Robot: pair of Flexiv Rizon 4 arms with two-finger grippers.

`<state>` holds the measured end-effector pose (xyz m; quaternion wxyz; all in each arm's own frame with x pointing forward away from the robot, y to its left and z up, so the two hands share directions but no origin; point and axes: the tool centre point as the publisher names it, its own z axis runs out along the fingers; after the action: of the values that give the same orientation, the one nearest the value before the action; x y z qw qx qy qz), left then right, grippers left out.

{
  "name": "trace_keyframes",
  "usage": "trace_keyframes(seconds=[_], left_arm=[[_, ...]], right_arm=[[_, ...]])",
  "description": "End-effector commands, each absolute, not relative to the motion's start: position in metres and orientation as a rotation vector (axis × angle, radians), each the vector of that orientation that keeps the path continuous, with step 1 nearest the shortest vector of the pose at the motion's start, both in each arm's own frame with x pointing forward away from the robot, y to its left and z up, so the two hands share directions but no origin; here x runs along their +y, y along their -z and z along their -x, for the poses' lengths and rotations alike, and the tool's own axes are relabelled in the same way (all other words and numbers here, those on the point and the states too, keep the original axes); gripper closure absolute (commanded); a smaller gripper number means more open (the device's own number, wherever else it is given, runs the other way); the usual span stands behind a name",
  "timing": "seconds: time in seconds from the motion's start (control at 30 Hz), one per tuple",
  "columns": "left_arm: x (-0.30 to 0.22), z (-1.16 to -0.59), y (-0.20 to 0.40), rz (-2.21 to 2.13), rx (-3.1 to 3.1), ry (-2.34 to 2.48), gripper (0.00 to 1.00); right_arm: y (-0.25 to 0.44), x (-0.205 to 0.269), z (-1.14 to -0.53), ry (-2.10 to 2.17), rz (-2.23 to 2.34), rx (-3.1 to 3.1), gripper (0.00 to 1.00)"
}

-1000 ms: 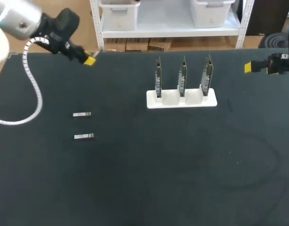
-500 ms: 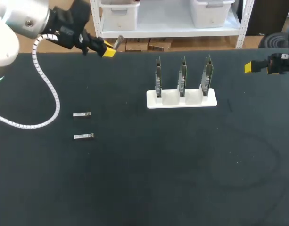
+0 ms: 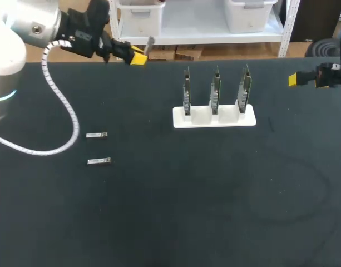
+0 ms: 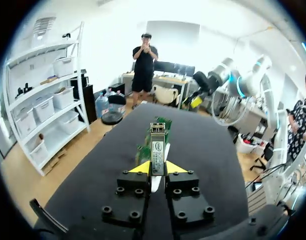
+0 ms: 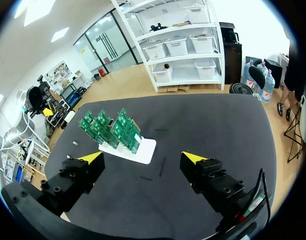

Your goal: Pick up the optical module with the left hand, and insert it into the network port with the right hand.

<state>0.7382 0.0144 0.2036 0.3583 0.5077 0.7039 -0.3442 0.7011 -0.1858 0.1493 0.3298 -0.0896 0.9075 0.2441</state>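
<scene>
Module [image 4: 157, 147] pinched in your left hand [image 3: 138, 57], upper left of frame over the desk [image 3: 170, 211]; your right hand [image 3: 293, 79] spread wide, right edge.

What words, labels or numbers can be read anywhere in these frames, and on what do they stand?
No text is legible.
White label on the optical module in the left gripper: print too blurred to read.
Labels on the two loose modules on the table: too small to read.
Circuit boards: no print visible.
</scene>
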Motion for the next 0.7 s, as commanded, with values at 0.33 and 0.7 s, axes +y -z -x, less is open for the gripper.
trace_keyframes(seconds=[0.33,0.7], left_arm=[[-0.017,-0.736,-0.204,-1.277,1.710,0.967,1.00],[-0.040,-0.733,-0.194,-1.231,1.686,1.048,1.00]], right_arm=[[-0.150,-0.185,-0.700,-0.632,0.230,2.375,0.00],[-0.150,-0.185,-0.700,-0.632,0.230,2.375,0.00]])
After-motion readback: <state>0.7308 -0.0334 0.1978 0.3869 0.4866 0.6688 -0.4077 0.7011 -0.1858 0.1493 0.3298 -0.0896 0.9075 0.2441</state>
